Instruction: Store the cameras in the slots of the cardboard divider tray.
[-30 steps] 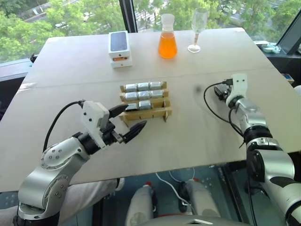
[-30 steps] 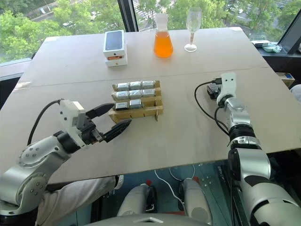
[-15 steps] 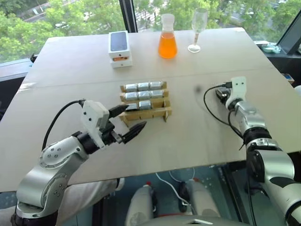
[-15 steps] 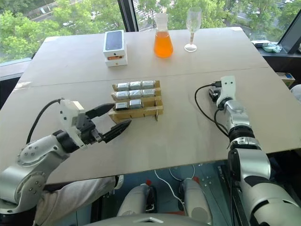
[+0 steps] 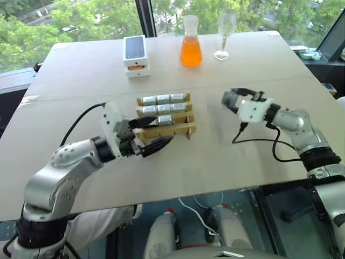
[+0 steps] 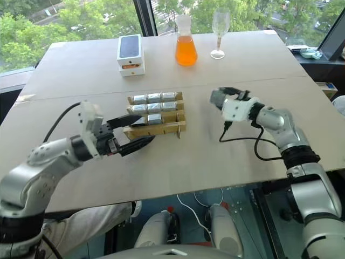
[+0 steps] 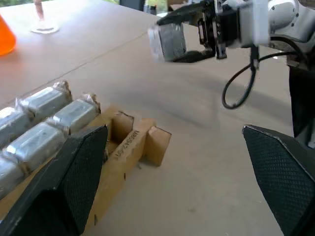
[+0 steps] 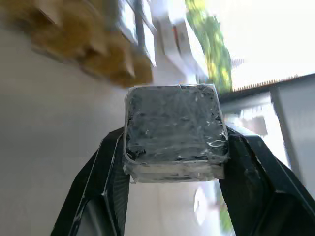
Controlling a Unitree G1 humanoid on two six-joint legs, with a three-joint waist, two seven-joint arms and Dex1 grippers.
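The cardboard divider tray (image 5: pixel 179 129) sits mid-table with several silvery wrapped cameras (image 5: pixel 163 99) in its slots. My left gripper (image 5: pixel 152 134) is open at the tray's front-left corner, one finger over that corner and the other in front of it. To the right of the tray and above the table, my right gripper (image 5: pixel 230 100) is shut on one more camera (image 8: pixel 174 123), whose dark square face with a pale rim sits between the fingers (image 8: pixel 110 167). The left wrist view shows that held camera (image 7: pixel 167 42) hanging beyond the tray (image 7: pixel 129 147).
A white phone box (image 5: pixel 136 54), a flask of orange liquid (image 5: pixel 191 49) and an empty wine glass (image 5: pixel 226 32) stand at the far side. A black cable (image 5: pixel 259 142) loops from my right wrist over the table. The table's front edge is near my arms.
My right arm has swung from the table's right side toward the tray, now holding a camera off the surface. My left gripper has moved a little forward, up to the tray's corner.
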